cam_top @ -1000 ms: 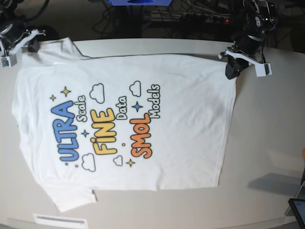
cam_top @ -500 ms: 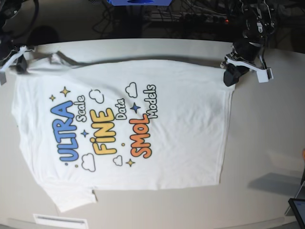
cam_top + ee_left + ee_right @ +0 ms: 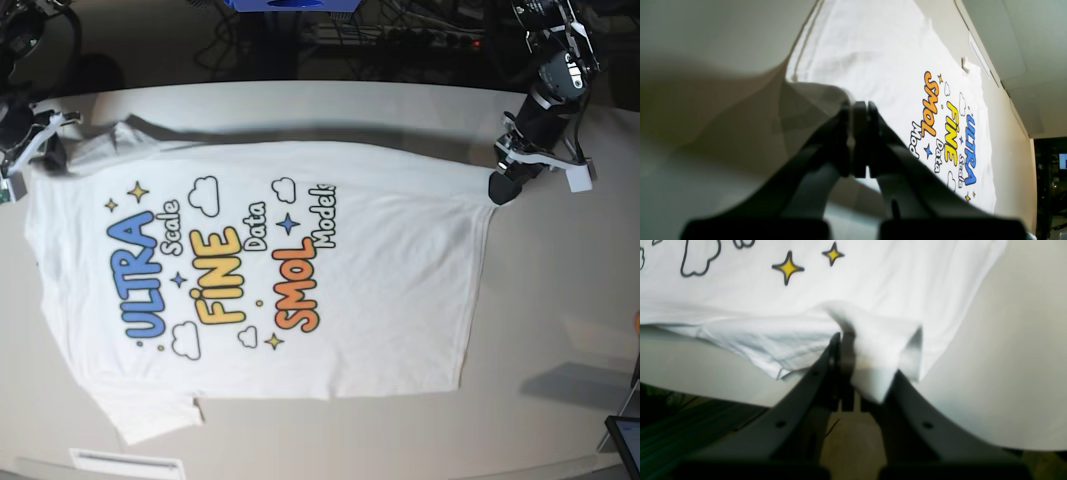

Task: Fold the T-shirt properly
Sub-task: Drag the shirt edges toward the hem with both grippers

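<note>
Pale beige table (image 3: 560,300), dark cable-strewn floor (image 3: 400,40) behind

T-shirt (image 3: 380,260): soft matt white cloth, smooth colour print. Worktop (image 3: 560,290): smooth matt beige. Gripper (image 3: 858,110) fingers (image 3: 893,156): dark matt plastic.

White T-shirt (image 3: 300,270) lies print-up (two far corners lifted) on table

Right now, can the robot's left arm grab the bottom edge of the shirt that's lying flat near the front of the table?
Probably not yet. The left gripper is shut on the T-shirt at its far corner, so it isn't free to take another edge.
</note>
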